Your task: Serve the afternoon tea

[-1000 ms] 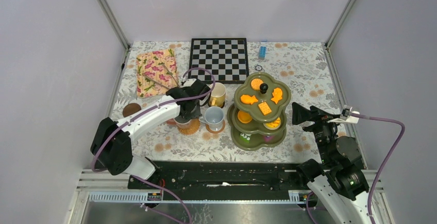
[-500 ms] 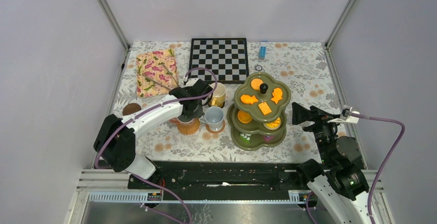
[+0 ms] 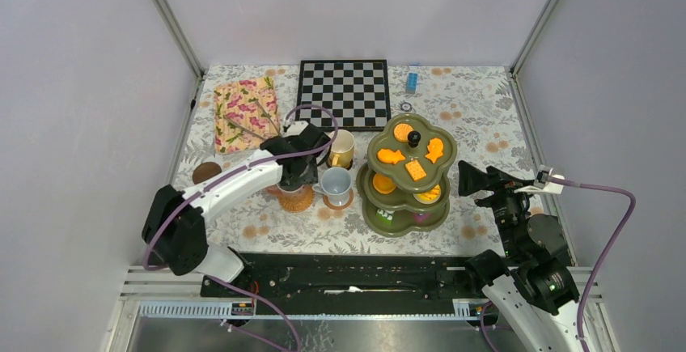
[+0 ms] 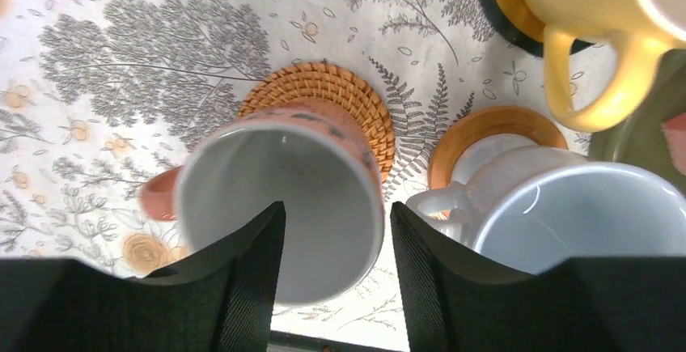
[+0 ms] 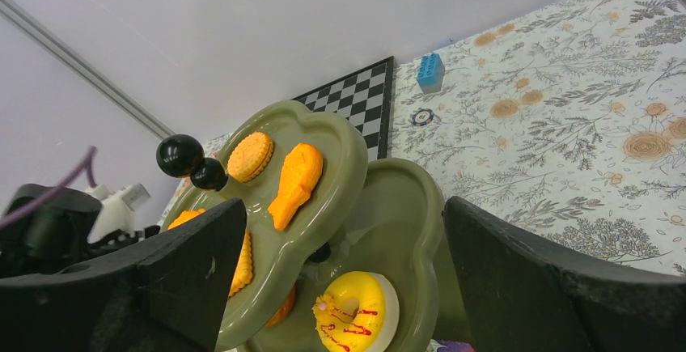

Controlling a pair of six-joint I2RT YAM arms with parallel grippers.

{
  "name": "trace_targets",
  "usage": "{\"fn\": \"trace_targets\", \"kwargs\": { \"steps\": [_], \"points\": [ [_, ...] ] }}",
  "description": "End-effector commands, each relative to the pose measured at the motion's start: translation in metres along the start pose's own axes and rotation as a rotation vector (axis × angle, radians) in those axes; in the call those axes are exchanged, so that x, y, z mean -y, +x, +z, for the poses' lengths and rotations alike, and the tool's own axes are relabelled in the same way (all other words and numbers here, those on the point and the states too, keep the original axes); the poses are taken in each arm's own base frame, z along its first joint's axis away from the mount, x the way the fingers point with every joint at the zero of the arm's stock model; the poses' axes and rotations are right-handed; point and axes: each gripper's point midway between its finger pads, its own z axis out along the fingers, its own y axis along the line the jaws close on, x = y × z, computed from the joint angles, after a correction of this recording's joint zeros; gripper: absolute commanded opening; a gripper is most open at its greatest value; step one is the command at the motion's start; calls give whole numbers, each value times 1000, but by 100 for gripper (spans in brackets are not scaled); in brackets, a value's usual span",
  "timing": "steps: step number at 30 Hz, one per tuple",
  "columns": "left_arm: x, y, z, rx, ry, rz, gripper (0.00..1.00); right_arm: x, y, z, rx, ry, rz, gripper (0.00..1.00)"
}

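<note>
A pink mug (image 4: 283,206) with a white inside stands on a woven coaster (image 4: 323,93). My left gripper (image 4: 337,210) hangs just over it, open; one finger is over the mug's mouth, the other outside its right wall, neither touching. Beside it a pale blue mug (image 3: 336,184) rests on a brown coaster (image 3: 340,202), and a yellow mug (image 3: 342,148) stands behind. The olive-green three-tier stand (image 3: 388,218) with its black knob (image 3: 413,137) carries orange biscuits. My right gripper (image 3: 477,180) is open, level with the stand's right side and apart from it.
A chessboard (image 3: 342,93) and a floral tray (image 3: 245,113) lie at the back. A small blue brick (image 3: 412,79) and a round chip (image 3: 405,107) lie behind the stand. A spare brown coaster (image 3: 206,171) sits near the left edge. A yellow doughnut (image 5: 356,307) lies on a lower tier.
My left gripper's jaws have parted and let go of the pink mug's wall; the mug stands on the woven coaster. The right arm has not moved.
</note>
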Motion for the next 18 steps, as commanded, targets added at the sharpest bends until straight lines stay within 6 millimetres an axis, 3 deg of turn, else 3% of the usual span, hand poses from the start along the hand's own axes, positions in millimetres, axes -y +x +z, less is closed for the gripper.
{"fn": "trace_targets", "kwargs": {
  "steps": [1, 3, 5, 8, 11, 14, 18],
  "points": [
    [-15, -54, -58, 190, 9, -47, 63, -8, -11, -1, 31, -29, 18, 98],
    [-26, -72, -82, 263, 12, -65, 74, -8, -11, -1, 31, -27, 17, 98],
    [-51, -89, -100, 324, -32, -115, 83, -8, -9, 0, 27, -27, 17, 98],
    [-113, -98, -97, 342, -162, -226, 95, -8, -9, 0, 27, -27, 18, 98],
    [-174, -97, -89, 354, -261, -358, 99, -8, -9, 0, 25, -31, 19, 98],
    [-215, -102, -77, 390, -297, -496, 97, -7, -7, 0, 24, -30, 20, 98],
    [-237, -114, -33, 369, -217, -656, 69, -9, -4, 2, 22, -38, 24, 98]
  ]
}}
